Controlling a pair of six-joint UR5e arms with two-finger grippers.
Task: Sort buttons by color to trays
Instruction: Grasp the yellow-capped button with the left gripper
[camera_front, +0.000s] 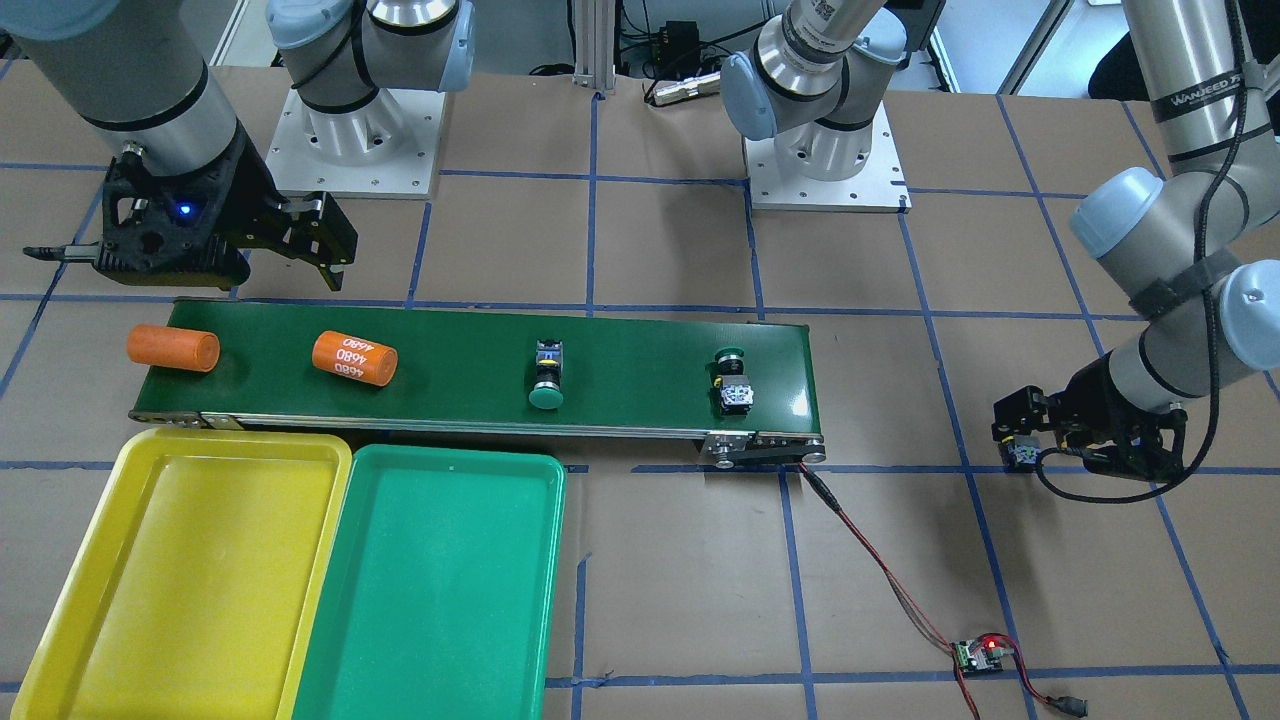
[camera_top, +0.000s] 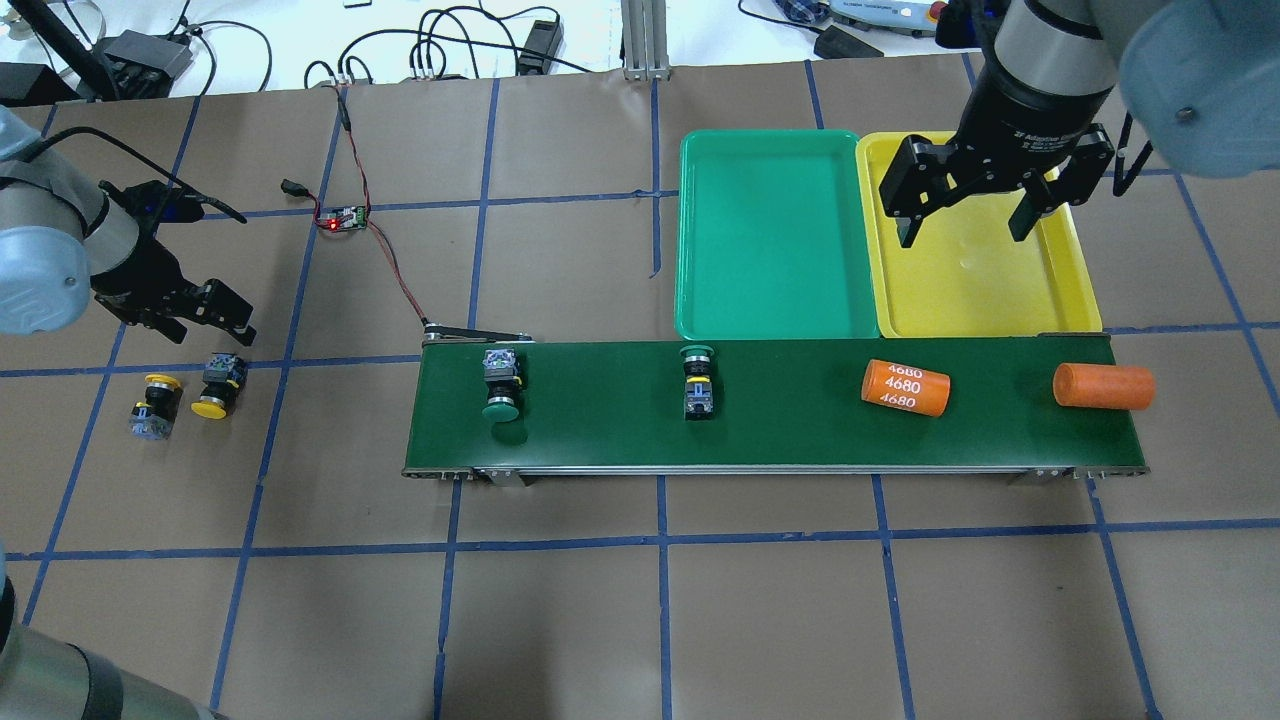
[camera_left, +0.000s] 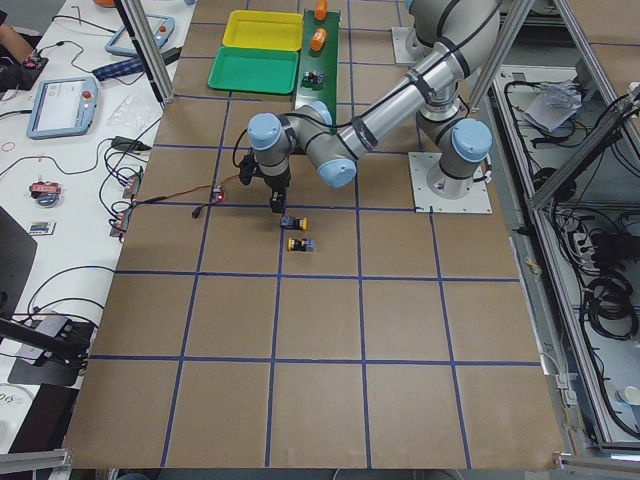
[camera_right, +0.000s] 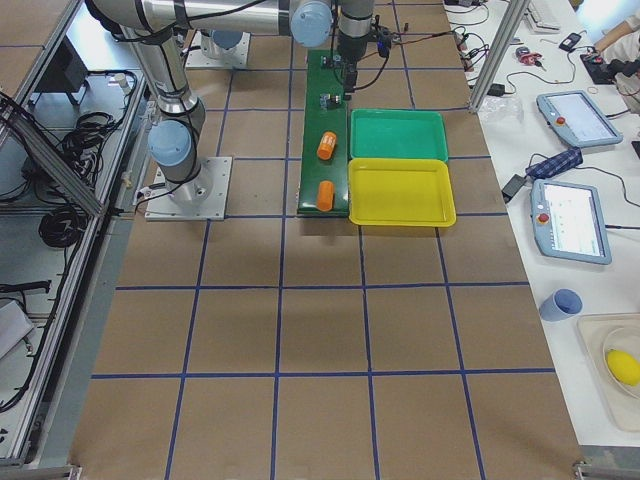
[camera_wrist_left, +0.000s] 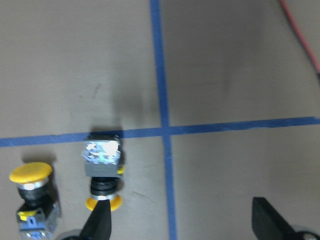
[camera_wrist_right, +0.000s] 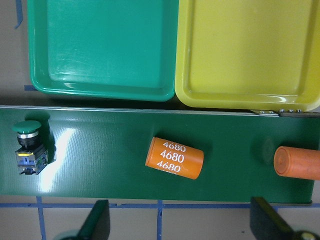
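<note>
While the dark-green conveyor belt (camera_top: 780, 430) stretches across the table (camera_top: 600, 620), we see the yellow tray (camera_top: 985, 300) and green tray (camera_top: 770, 250) touching side by side along its far edge. Our right gripper (camera_top: 962, 238) hangs over the belt, fingers spread wide, holding nothing. Our left gripper (camera_wrist_left: 180, 205), also spread wide and holding nothing, hovers beyond the belt's left end. On the belt lie an orange cylinder marked 4680 (camera_top: 905, 388), a plain orange cylinder (camera_top: 1103, 386), a green button (camera_top: 502, 385) and a second green button (camera_top: 698, 380). Near the left gripper, a yellow button (camera_top: 218, 385) and a second yellow button (camera_top: 152, 405) lie on the table.

Brown table (camera_top: 600, 620), blue tape grid (camera_top: 661, 540)
</note>
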